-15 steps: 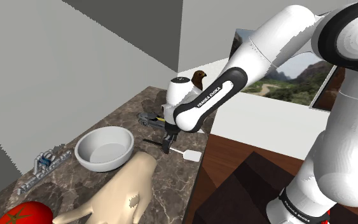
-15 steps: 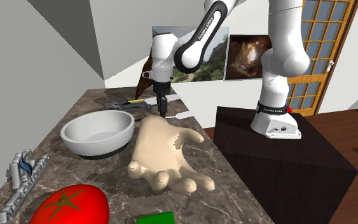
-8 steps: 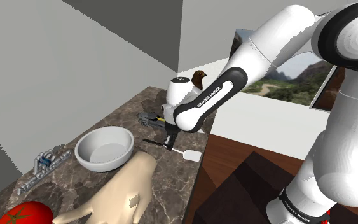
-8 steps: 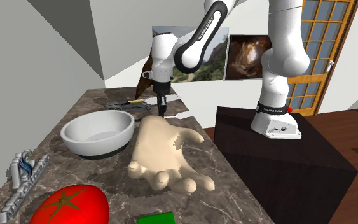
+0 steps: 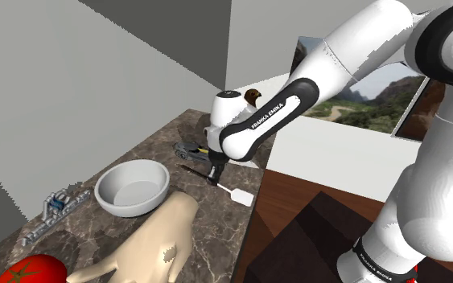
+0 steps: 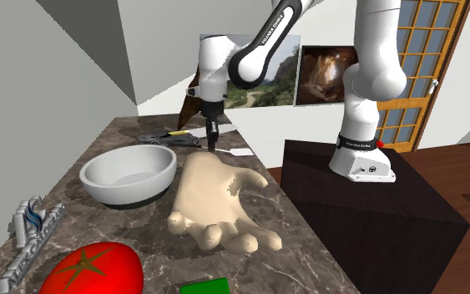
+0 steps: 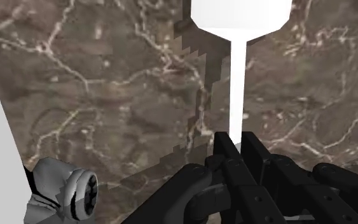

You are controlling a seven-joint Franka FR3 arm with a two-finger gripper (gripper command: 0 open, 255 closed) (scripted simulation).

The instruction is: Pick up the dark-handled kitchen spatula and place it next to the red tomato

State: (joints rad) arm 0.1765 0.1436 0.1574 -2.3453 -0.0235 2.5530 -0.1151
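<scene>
A brown, white-veined marble counter [image 5: 148, 153] runs under grey walls. The spatula [image 7: 236, 95] has a flat, white, squarish blade on a thin white shaft. In the shoulder view its dark handle pokes out of the gripper's other side. The black gripper [image 7: 238, 156] has its fingers closed tight on the shaft. The spatula's jagged shadow falls on the stone beside it. The white arm arches over from the stand, its wrist pointing straight down. A smooth grey bowl [image 5: 132, 186] and a cream model hand [image 5: 156, 237] lie nearer. The glossy red tomato [image 5: 30, 269] sits well apart, at the counter's near end.
</scene>
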